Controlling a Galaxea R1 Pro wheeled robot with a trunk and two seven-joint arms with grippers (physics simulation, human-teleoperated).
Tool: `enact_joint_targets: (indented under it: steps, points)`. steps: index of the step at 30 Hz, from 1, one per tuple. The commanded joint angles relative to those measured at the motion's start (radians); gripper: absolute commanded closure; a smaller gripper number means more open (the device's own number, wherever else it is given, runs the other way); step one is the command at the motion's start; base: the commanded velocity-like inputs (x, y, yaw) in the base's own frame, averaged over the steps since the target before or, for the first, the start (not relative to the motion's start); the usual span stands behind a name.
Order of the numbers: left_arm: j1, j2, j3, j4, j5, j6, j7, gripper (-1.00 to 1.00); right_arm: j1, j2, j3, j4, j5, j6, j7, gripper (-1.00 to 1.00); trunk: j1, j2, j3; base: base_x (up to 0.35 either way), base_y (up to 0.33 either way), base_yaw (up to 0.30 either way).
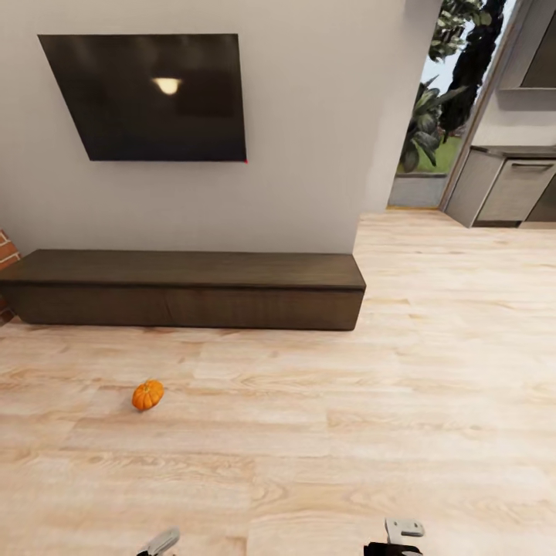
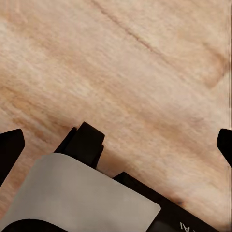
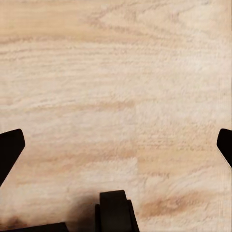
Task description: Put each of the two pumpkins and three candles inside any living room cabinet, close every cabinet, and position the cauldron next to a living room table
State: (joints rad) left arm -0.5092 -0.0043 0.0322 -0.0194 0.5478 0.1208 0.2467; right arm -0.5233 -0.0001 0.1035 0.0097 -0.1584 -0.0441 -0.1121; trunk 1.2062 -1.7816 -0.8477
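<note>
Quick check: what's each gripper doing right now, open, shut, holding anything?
Left gripper: open, empty, above the light wood plank floor.
Right gripper: open, empty.

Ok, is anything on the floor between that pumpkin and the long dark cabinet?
Nothing visible. In the head view the pumpkin sits on bare plank floor, and the stretch up to the cabinet is open. The cabinet's fronts look shut, so one needs opening first.
</note>
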Motion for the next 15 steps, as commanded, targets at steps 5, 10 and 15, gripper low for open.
enact_joint_targets:
  steps: [5,10,15]
  points:
    - [0.000,0.000,0.003,-0.002,-0.002,0.005,0.005,-1.00,0.000,0.000,0.008,0.001,-0.010,-0.004,-0.001,-1.00,0.001,0.000,-0.001,0.339,0.000,0.000]
    - [0.000,0.000,0.003,-0.002,-0.002,0.005,0.005,-1.00,0.000,0.000,0.009,0.001,-0.010,-0.003,-0.001,-1.00,0.001,0.000,-0.001,0.339,0.000,0.000]
    - [0.000,0.000,0.003,-0.002,-0.002,0.005,0.005,-1.00,-0.001,0.000,0.009,0.001,-0.010,-0.003,-0.001,-1.00,0.001,0.000,-0.001,0.339,0.000,0.000]
